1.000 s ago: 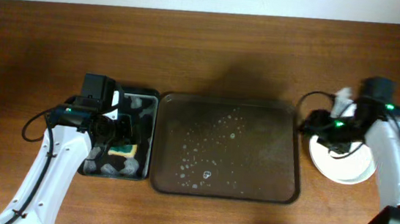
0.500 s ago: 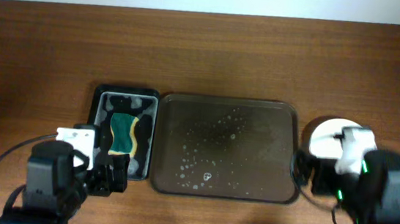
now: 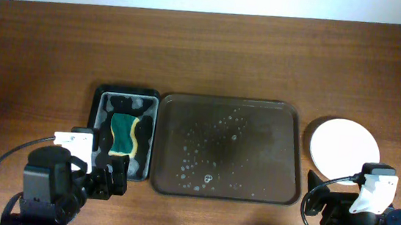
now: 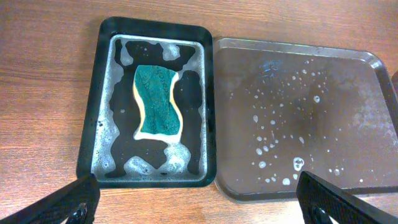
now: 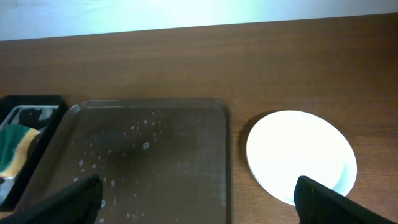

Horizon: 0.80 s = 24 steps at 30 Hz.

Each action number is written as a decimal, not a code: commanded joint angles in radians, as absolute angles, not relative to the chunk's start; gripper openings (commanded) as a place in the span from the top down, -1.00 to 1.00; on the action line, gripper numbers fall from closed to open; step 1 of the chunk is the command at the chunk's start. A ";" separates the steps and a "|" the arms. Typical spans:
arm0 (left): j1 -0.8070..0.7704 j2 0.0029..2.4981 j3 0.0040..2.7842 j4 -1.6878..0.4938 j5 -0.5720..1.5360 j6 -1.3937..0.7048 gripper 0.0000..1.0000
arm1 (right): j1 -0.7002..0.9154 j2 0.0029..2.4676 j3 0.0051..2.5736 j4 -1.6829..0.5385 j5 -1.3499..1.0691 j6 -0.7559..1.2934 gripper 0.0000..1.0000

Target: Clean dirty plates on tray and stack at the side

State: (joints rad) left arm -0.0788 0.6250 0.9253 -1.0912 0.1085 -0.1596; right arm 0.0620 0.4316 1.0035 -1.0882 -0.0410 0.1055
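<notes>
The dark brown tray lies mid-table with only soap bubbles on it; it also shows in the left wrist view and the right wrist view. The white plates sit stacked on the table right of the tray, also in the right wrist view. My left gripper is open and empty, near the table's front edge below the sponge container; its fingers frame the left wrist view. My right gripper is open and empty, in front of the plates, also in its own view.
A black sponge container with foam holds a green and yellow sponge just left of the tray; both show in the left wrist view. Bare wooden table surrounds everything.
Both arms have pulled back from the container and the plates to the table's front edge. The sponge lies uncovered in its container and the plate stack stands free.
</notes>
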 commanded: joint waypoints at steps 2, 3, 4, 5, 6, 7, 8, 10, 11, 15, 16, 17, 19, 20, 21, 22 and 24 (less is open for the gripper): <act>-0.076 0.617 0.916 -1.090 0.109 -0.141 -0.99 | 0.064 0.377 0.966 -1.084 0.058 0.082 -0.97; -0.076 0.617 0.916 -1.090 0.109 -0.141 -0.99 | 0.064 0.342 0.937 -1.069 0.057 0.082 -0.98; -0.076 0.617 0.916 -1.090 0.109 -0.141 -0.99 | 0.064 0.308 0.903 -1.021 0.057 0.082 -0.97; -0.076 0.617 0.916 -1.090 0.109 -0.141 -0.99 | 0.064 0.264 0.847 -0.941 0.057 0.082 -0.97; -0.076 0.617 0.916 -1.090 0.109 -0.141 -0.99 | 0.064 0.207 0.768 -0.833 0.057 0.082 -0.97; -0.076 0.617 0.916 -1.090 0.109 -0.141 -0.99 | 0.064 0.158 0.690 -0.727 0.057 0.083 -0.98; -0.076 0.617 0.916 -1.090 0.109 -0.141 -0.99 | 0.064 0.122 0.628 -0.646 0.053 0.083 -0.97; -0.076 0.617 0.916 -1.090 0.109 -0.141 -0.99 | 0.064 0.040 0.466 -0.428 0.044 0.083 -0.97; -0.076 0.617 0.916 -1.090 0.109 -0.141 -0.99 | 0.064 0.013 0.396 -0.324 0.035 0.083 -0.97; -0.076 0.617 0.916 -1.092 0.109 -0.141 -0.99 | 0.064 0.003 0.168 0.012 0.035 0.083 -0.97; -0.076 0.617 0.916 -1.092 0.109 -0.141 -0.99 | 0.064 0.003 0.122 0.062 0.035 0.083 -0.97; -0.076 0.617 0.916 -1.092 0.109 -0.141 -0.99 | 0.064 0.003 0.075 0.113 0.035 0.083 -0.97; -0.076 0.617 0.916 -1.092 0.109 -0.141 -0.99 | 0.064 0.003 0.004 0.191 0.038 0.083 -0.97; -0.076 0.617 0.916 -1.092 0.109 -0.141 -0.99 | 0.064 0.003 0.006 0.167 0.039 0.082 -0.98; -0.076 0.617 0.916 -1.092 0.109 -0.141 -0.99 | 0.064 0.003 0.006 0.137 0.043 0.082 -0.97; -0.076 0.617 0.916 -1.092 0.109 -0.141 -0.99 | 0.064 0.003 0.006 0.097 0.043 0.082 -0.97; -0.076 0.617 0.916 -1.092 0.109 -0.141 -0.99 | 0.064 0.003 0.006 -0.068 0.041 0.083 -0.97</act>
